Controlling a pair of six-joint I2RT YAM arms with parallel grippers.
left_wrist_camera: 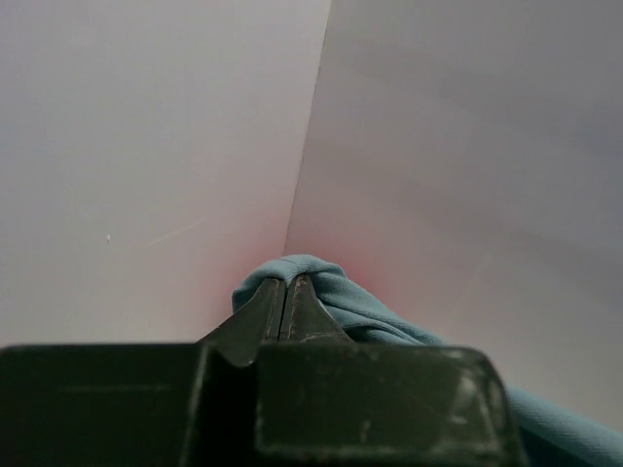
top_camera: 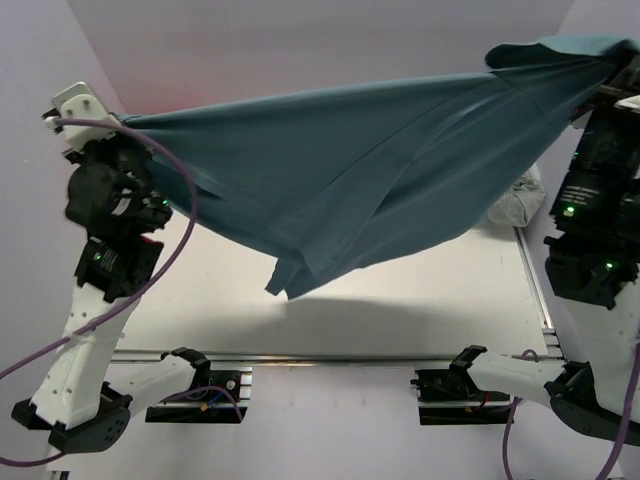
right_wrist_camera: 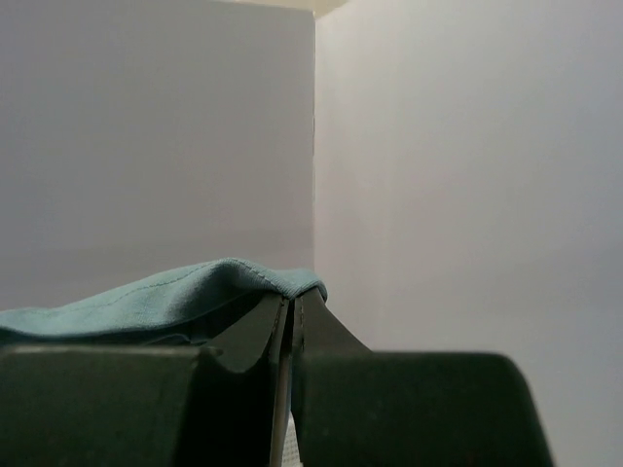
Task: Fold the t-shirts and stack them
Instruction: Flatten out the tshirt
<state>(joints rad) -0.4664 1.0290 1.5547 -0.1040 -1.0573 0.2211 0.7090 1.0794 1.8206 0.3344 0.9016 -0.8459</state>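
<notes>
- Soft, dusty teal-blue cotton t-shirt: hangs clear of the white table, stretched between both arms. Its long axis runs left to right, rising toward the right.
- Left gripper: jaws clamped on a bunched edge at the shirt's left end.
- Right gripper: jaws pinched on the opposite edge, held higher.
- Slack middle droops lowest, left of centre. In my judgement, that fold would meet the table first on lowering.
- Crumpled grey cloth: lies on the table beside the right arm.
</notes>
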